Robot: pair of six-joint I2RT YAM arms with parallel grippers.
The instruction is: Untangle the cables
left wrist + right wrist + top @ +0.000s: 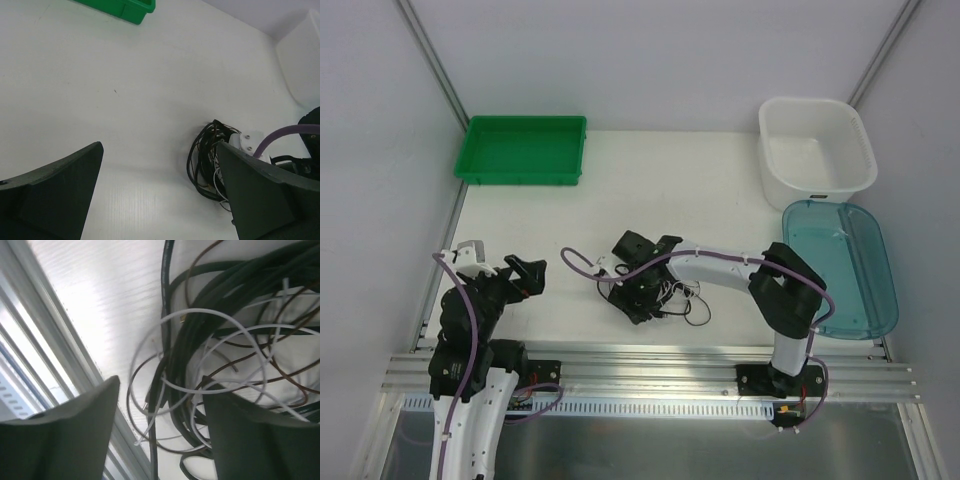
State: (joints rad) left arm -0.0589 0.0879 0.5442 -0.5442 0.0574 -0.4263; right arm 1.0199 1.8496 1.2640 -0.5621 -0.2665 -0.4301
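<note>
The cables [678, 298] lie in one tangled heap of black cords with a thin white one near the table's front middle. My right gripper [646, 297] is down on the heap's left side. In the right wrist view it [161, 392] is open, with black cords and the white cord [220, 320] looping between and around its fingers [75, 435]. My left gripper [525, 270] is open and empty, well to the left of the heap. In the left wrist view it [160, 150] frames bare table, with the cables [202, 160] partly hidden behind its right finger [260, 200].
A green tray [520, 150] stands at the back left. A white tub [817, 148] stands at the back right, with a blue tray [842, 268] in front of it. The metal rail [650, 365] runs along the near edge, close to the cables.
</note>
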